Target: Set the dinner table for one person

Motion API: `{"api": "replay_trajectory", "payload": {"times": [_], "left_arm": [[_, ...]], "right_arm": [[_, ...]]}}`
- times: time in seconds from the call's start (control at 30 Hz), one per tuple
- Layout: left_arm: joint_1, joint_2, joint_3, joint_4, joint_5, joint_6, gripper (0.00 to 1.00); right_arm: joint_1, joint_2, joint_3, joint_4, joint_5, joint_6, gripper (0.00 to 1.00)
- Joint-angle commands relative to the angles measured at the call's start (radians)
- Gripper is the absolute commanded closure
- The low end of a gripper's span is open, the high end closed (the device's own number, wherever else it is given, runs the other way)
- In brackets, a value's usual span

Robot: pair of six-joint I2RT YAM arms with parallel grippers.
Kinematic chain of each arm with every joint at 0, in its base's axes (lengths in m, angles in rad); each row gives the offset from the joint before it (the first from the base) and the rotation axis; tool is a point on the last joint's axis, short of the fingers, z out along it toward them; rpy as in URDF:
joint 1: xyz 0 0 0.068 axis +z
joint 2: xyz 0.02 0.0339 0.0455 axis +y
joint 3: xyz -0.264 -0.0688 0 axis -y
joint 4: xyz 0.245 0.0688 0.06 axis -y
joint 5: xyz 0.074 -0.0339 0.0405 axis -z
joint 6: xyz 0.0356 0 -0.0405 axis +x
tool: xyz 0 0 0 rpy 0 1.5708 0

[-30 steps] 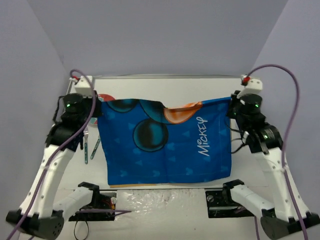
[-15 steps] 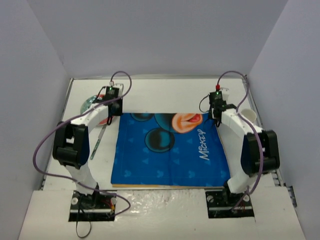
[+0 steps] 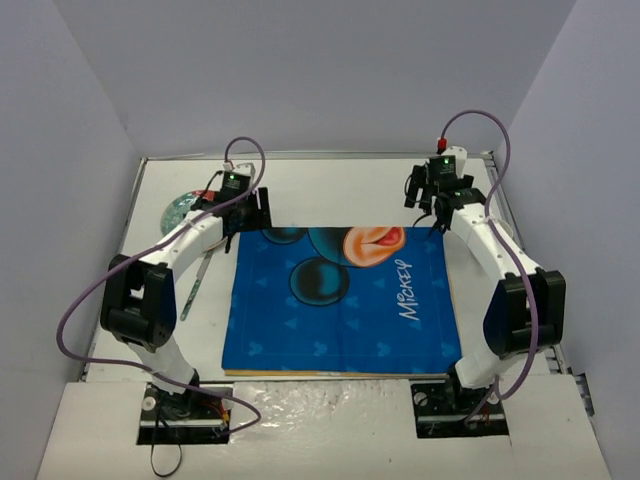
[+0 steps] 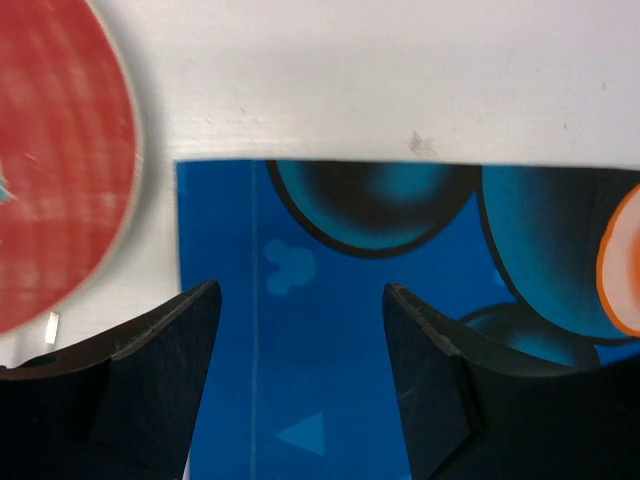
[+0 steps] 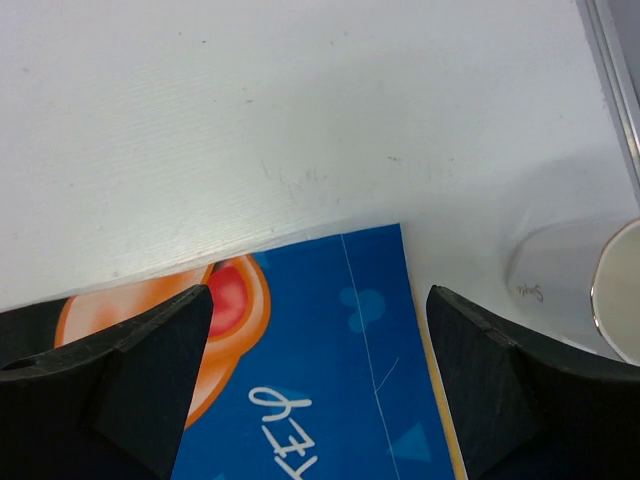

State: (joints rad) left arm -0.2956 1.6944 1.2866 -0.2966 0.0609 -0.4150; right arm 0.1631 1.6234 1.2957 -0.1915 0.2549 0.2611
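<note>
Dinner table [image 3: 340, 185] beneath left claw [image 4: 300, 295], right claw [image 5: 320, 295].

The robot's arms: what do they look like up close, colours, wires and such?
Both the left arm and right arm have white links with black joints. A purple cable loops along each, and a small green light glows near each wrist. The fingers are matte black wedges.

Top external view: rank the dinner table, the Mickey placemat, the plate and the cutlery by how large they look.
1. Dinner table, largest.
2. Placemat.
3. Plate, partly hidden behind the left arm.
4. Cutlery, long but thin; its rank against the half-hidden plate is unsure.
</note>
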Motion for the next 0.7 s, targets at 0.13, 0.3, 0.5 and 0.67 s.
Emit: {"api": "replay_trajectory", "payload": {"times": [0.13,0.3,0.5,0.67], "left_arm": [[-0.071,0.072,-0.006,-0.071,-0.048,-0.195,0.38],[-0.09,0.113,0.004,-0.044,-0.045,-0.226,0.37],[-0.095,0.124,0.012,-0.034,-0.027,-0.229,0.37],[-0.094,0.123,-0.011,-0.026,-0.026,-0.221,0.37]], "right_arm": [[-0.005,0.005,-0.162,-0.04,-0.121,0.118,0.14],[-0.007,0.126,-0.129,-0.012,-0.112,0.122,0.14],[-0.007,0.256,-0.047,0.022,-0.111,0.114,0.14],[-0.015,0.368,0.045,0.038,-0.096,0.079,0.14]]}}
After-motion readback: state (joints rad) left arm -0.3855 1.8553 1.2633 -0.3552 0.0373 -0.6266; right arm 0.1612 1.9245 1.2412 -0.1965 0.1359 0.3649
